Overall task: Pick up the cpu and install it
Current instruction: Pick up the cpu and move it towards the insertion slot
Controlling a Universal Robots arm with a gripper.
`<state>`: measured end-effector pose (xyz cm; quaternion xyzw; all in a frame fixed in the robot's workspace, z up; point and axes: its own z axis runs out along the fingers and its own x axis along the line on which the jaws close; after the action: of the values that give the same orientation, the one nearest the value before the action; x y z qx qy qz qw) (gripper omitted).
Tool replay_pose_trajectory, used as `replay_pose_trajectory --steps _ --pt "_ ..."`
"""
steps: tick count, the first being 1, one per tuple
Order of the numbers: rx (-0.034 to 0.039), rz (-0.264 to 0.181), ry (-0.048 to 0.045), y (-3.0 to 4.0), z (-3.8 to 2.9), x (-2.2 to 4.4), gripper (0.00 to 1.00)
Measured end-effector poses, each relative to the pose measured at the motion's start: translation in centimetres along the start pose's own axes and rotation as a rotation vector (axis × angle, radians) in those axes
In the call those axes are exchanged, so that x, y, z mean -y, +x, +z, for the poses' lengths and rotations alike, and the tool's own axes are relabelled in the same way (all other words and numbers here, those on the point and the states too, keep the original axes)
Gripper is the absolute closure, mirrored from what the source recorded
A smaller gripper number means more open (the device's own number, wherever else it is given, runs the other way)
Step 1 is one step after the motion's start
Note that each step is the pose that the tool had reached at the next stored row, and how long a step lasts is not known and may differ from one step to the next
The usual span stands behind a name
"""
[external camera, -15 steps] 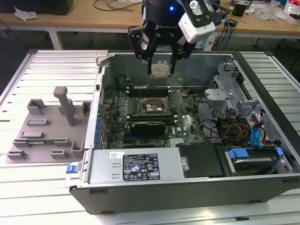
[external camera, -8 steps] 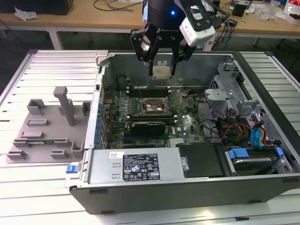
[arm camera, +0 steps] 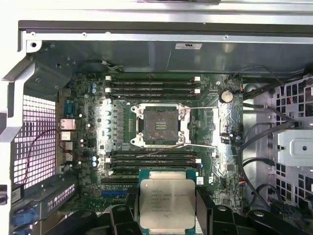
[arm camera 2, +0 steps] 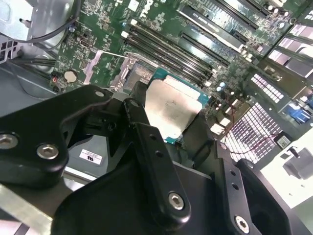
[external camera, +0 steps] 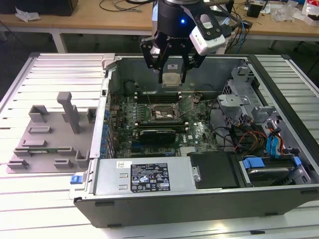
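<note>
Gripper clamped on the cpu, black fingers pinching it at two opposite edges, metal lid facing toward the palm. In both wrist views the silvery plate w/ its green rim sits between the fingers: cpu, cpu. The chip hangs in the air, level, above the open pc case, over the far part of the motherboard, touching nothing but the fingers. The socket lies open, contact field exposed, thin wire levers swung aside; in the first wrist view a bank of mem slots lies between it and the cpu. At the exterior view's right, drive bay w/ blue tabs and cables. At its left, outside the case, a grey fixture on the slatted table.
</note>
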<state>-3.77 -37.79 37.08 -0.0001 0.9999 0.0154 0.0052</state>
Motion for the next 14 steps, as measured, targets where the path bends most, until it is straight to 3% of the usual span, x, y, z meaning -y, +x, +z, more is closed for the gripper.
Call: replay_pose_trajectory --steps 2,14 --pt "0.0001 0.000 0.0000 -0.01 0.37 -0.11 0.45" --pt "-0.0009 0.000 0.0021 -0.29 1.12 -0.18 0.45"
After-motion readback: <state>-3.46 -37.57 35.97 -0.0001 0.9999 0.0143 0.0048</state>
